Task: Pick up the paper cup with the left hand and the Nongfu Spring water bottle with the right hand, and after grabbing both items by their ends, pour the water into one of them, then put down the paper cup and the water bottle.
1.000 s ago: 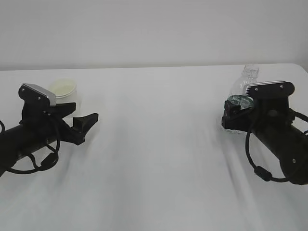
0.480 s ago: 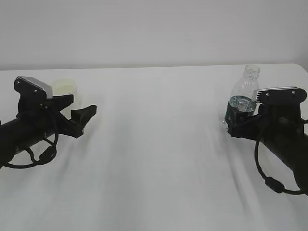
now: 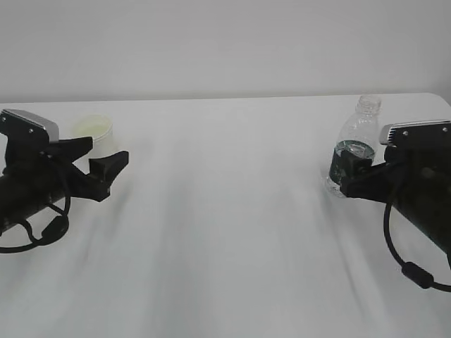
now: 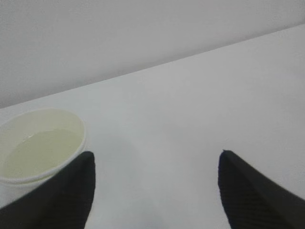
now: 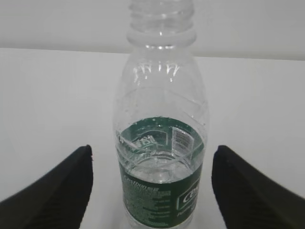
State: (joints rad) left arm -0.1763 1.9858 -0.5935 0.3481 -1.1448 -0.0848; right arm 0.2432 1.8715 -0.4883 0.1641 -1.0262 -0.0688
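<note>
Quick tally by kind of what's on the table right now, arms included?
Small white tapered paper cup: 1
Small clear ribbed plastic bottle with dark green label band: 1
Black robot arms, each with an open two-finger claw (left, right): 2
Total: 4

1. We see only the upper part of the paper cup (image 3: 95,134) in the exterior view; the left hand (image 3: 99,165) covers its lower wall.
2. In the left wrist view the picture's left edge cuts the cup's rim, and a finger (image 4: 57,195) hides its base.
3. The water bottle (image 5: 162,138) loses its mouth and its foot to the right wrist picture's edges.
4. Its label lettering is too blurred for us to read.
5. The right hand (image 3: 352,184) hides part of the bottle's lower side in the exterior view.
</note>
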